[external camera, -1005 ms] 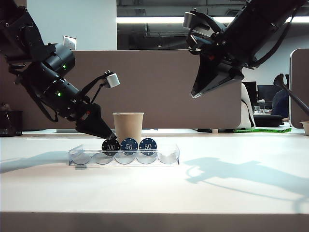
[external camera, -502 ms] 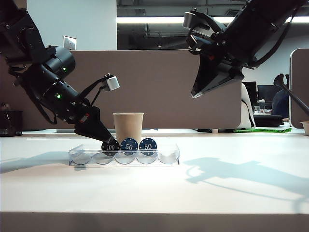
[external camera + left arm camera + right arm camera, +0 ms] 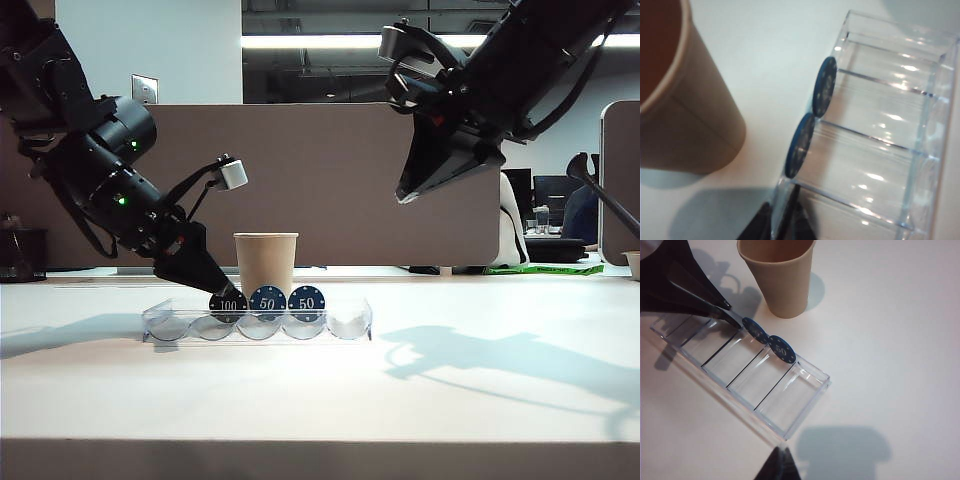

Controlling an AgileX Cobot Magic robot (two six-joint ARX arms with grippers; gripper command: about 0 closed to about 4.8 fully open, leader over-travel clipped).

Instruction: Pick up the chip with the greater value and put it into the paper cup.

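Left gripper (image 3: pixel 228 291) down at the clear tray (image 3: pixel 350 325), fingertips closing on the black 100 chip (image 3: pixel 229 304), which stands on edge in the tray beside two blue 50 chips (image 3: pixel 267 302). Cup (image 3: pixel 265 262) upright just behind the tray. Right gripper (image 3: pixel 402 192) hangs high, well apart; its jaws are shut, empty.
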